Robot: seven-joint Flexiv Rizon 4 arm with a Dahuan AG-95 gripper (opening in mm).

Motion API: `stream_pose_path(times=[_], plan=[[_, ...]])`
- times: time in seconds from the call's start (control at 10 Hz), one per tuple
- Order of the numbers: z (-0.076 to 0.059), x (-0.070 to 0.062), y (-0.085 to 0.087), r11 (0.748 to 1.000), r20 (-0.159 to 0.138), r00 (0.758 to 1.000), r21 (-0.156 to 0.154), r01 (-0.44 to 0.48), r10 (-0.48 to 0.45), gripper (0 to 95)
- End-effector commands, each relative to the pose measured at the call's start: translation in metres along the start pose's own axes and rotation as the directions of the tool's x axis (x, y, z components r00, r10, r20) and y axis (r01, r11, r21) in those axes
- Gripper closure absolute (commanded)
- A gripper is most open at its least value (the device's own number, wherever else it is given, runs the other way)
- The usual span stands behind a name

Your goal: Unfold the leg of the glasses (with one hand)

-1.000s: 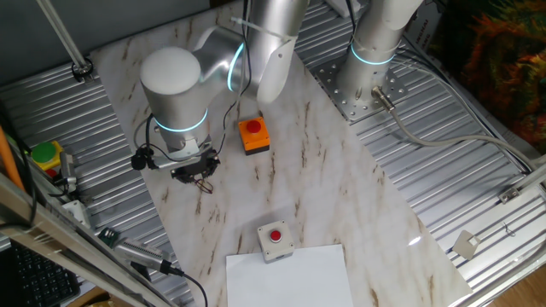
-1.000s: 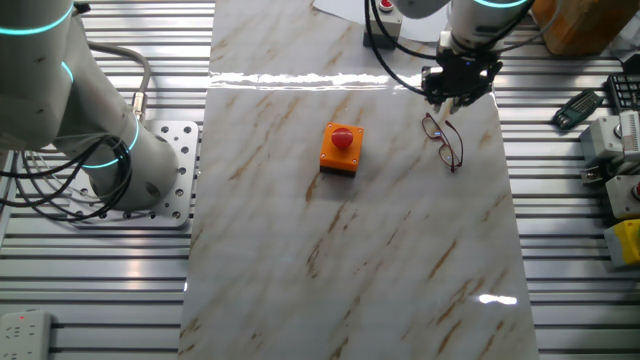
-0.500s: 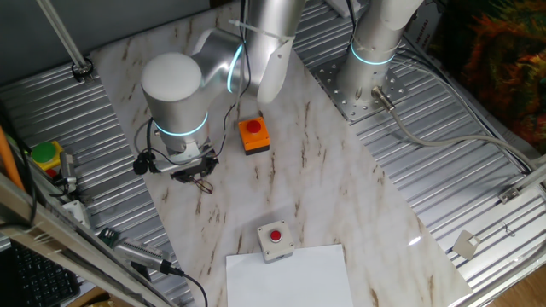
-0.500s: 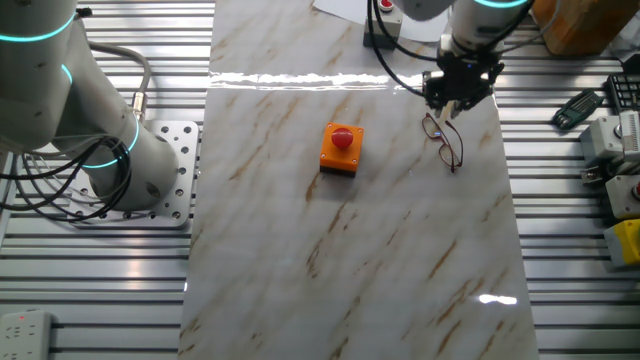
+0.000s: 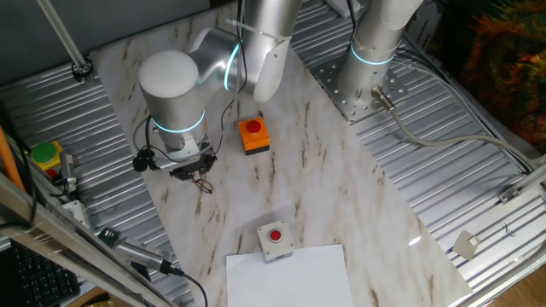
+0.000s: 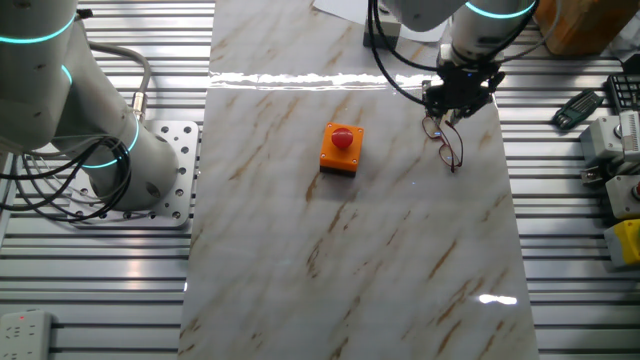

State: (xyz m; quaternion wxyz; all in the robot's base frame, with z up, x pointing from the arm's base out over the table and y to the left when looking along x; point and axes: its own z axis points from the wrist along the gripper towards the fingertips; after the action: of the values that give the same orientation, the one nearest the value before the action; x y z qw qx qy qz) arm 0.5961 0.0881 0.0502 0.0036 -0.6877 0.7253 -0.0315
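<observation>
The gripper hung low over the glasses, which lay on the marble board near its edge, to one side of the orange box. In the other fixed view the fingertips sat right at the top end of the frame, over the end nearest the arm, while the rest of the wire frame stretched away toward the camera, flat on the board. Whether the fingers actually touched the wire could not be made out, and neither could their spread (the black gripper body largely hid the tips from both cameras), so I cannot tell if they were released or clenched on the frame.

In the one fixed view the gripper showed below the arm's big grey wrist joint, and only a small dark bit of the glasses poked out beneath it. The orange box with its red button stood just beside the arm, well apart from a grey box with a red button nearer the board's lower edge. That grey box touched the top edge of a white sheet.
</observation>
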Motion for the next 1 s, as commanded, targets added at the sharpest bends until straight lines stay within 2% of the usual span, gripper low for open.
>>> stream_pose_path(times=[0.1,1.0], plan=[[0.004,0.002,-0.001,1.0,0.001,1.0,0.003,0.004,-0.004,76.0],[0.016,0.008,-0.002,1.0,-0.012,1.0,0.012,0.025,-0.025,76.0]])
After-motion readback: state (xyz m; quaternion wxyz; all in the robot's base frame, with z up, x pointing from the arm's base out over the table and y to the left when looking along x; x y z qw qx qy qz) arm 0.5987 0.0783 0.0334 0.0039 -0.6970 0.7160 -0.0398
